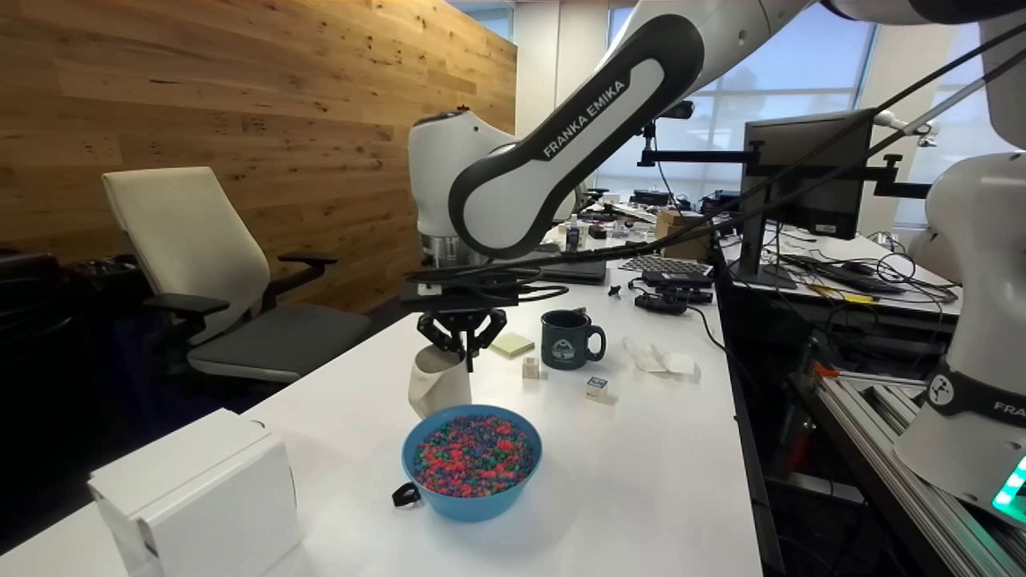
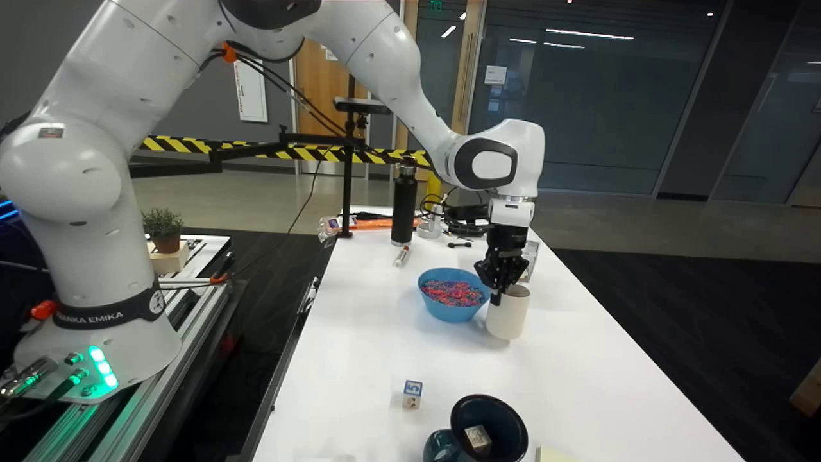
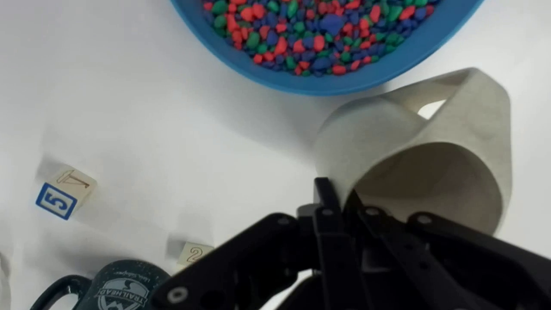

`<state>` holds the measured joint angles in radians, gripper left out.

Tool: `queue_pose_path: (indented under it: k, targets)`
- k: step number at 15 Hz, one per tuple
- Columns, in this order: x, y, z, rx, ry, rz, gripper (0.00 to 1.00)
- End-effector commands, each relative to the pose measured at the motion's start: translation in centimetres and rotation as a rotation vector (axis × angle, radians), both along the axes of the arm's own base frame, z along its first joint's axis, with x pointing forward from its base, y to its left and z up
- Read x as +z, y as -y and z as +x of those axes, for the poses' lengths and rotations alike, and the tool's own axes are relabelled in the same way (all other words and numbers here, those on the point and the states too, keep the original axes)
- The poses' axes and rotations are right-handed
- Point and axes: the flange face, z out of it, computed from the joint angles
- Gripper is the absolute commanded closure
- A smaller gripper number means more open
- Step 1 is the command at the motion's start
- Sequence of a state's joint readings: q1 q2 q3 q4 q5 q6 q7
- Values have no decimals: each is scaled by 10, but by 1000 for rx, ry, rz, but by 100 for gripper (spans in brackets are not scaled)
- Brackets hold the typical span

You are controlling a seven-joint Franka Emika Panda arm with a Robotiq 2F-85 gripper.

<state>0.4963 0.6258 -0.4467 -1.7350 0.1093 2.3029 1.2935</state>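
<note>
Cream cylindrical mug [image 2: 510, 316] | clamped by pincer [image 3: 341, 196] | round blue bowl [image 1: 473, 507]

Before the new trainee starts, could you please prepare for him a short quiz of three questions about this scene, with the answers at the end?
1. Which object does the tool grip?
2. True or false: the dark mug stands upright.
3. Which colour is not visible among the small pieces in the blue bowl? A) red; B) green; C) yellow.

Key: 1. The cream mug, by its wall. 2. True. 3. C.
</note>
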Motion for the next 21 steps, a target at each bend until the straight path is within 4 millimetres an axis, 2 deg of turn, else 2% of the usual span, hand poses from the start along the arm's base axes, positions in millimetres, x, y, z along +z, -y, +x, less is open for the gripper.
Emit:
queue_pose_path:
  k: [1, 7, 8, 12, 13, 21]
  targets:
    - [8, 3, 5, -72, 21, 55, 99]
    - [3, 5, 9, -112, 29, 77, 99]
    - [-7, 7, 7, -97, 5, 88, 95]
    - [-7, 5, 8, -101, 8, 88, 95]
    - [-7, 5, 8, -102, 9, 88, 99]
    - [-14, 3, 7, -103, -6, 113, 95]
